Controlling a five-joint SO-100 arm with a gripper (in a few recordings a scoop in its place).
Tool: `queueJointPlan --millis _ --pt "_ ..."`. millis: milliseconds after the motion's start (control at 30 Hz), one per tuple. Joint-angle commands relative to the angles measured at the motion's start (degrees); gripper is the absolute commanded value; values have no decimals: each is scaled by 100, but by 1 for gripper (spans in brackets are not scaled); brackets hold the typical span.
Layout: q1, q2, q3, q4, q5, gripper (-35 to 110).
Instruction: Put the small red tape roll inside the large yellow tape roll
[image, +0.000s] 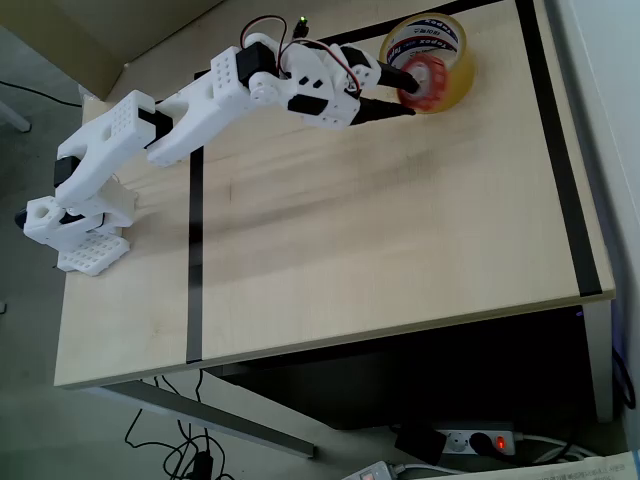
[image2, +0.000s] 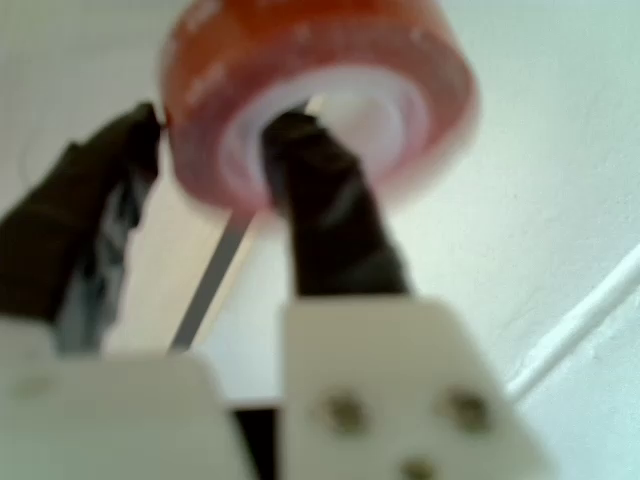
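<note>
Red is what I look at first: the red roll (image: 428, 78) is pinched in the gripper (image: 405, 90), up off the table (image: 380, 230). In the wrist view one dark finger (image2: 325, 215) pokes into the white hole of the red roll (image2: 320, 100) and the other finger sits on its outside, so the jaws are closed on the ring's wall. From above, the red roll hangs over the near edge of the yellow roll (image: 430, 45), which lies flat at the far corner of the table with its hole facing up. The red roll looks tipped on its side, its hole facing back along the arm, not down. I think it is not over the middle of the hole yet; the middle lies a bit to the side of the gripper, toward the table's back edge. So the next move, I guess, is a small move sideways, then let go
</note>
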Motion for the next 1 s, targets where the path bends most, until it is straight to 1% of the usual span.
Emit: queueJointPlan --millis 0,167,467,967 --pt "-44 360 -483 -123 9 13" --pt "-18 343 -510 -114 9 13" --pt "-149 352 -888 -272 0 0" --pt "-466 360 -1028 -510 9 0"
